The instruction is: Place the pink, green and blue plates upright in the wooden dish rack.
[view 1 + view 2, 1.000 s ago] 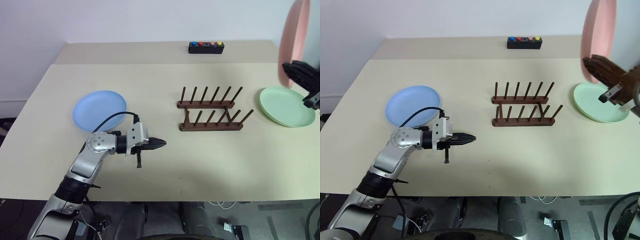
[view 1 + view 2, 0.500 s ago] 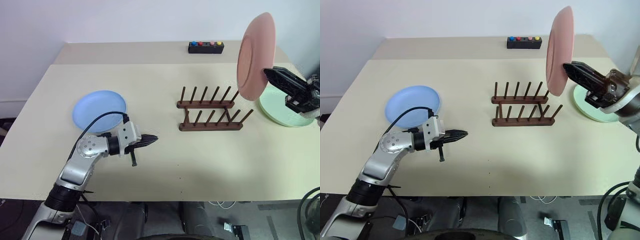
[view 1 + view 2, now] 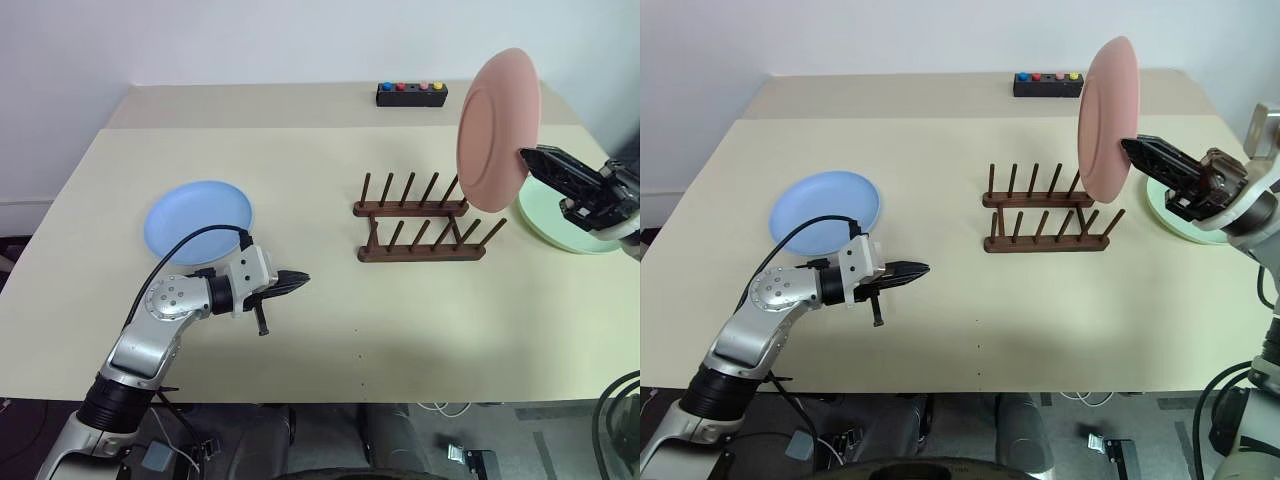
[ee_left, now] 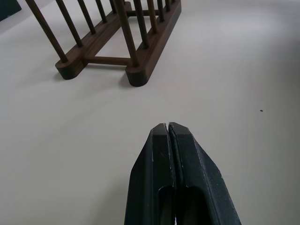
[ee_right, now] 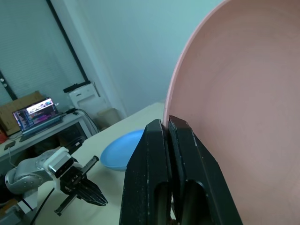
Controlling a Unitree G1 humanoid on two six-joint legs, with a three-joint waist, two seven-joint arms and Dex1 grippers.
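My right gripper (image 3: 527, 155) is shut on the rim of the pink plate (image 3: 498, 130) and holds it upright in the air, above the right end of the wooden dish rack (image 3: 420, 225). The rack's pegs hold nothing. Partly hidden behind that gripper, the green plate (image 3: 570, 238) lies flat to the right of the rack. The blue plate (image 3: 198, 222) lies flat at the left of the table. Just in front of it my left gripper (image 3: 305, 279) is shut on nothing, low over the table and pointing toward the rack (image 4: 117, 51).
A black box with coloured buttons (image 3: 411, 94) sits at the table's far edge behind the rack. Bare tabletop (image 3: 420, 330) stretches between the left gripper and the rack. A black cable (image 3: 190, 245) loops over the left wrist.
The right gripper has carried the pink plate leftward from over the green plate to above the rack's right end, and rolled it. The left gripper has swung slightly to the left.
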